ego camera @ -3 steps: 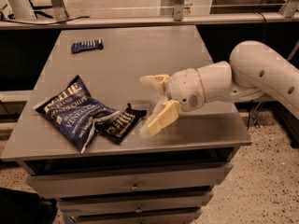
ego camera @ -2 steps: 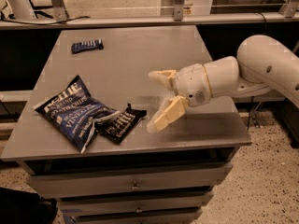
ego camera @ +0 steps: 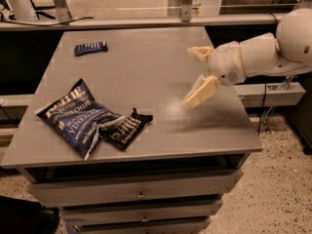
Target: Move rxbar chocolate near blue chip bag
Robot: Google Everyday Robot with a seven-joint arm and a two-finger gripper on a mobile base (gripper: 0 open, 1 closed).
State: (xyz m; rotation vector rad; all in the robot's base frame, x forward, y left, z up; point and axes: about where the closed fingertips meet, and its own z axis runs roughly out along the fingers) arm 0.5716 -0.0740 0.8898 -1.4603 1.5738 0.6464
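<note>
The grey table carries everything, standing over a stack of drawers. The robot's white arm reaches in from the right, above the table's right edge.

The blue chip bag lies flat near the front left of the table. It is crinkled dark navy with white lettering, and it is the biggest thing there.

The pincer hangs over the right half of the table, well apart from both task items. Its two cream fingers are spread wide with nothing between them — released and empty. That spacing suggests the carrying is over, since the bar rests on the table by its own weight.

The rxbar chocolate lies flat just right of the chip bag, its left end touching or slightly lapping the bag's edge. It is a small black wrapper with white block lettering and crimped ends, set at a slant towards the table's front. Judged from how it lies, the goal looks met — the bar sits right against the bag.

A small blue bar wrapper lies alone near the far left corner, well away from the rest.
</note>
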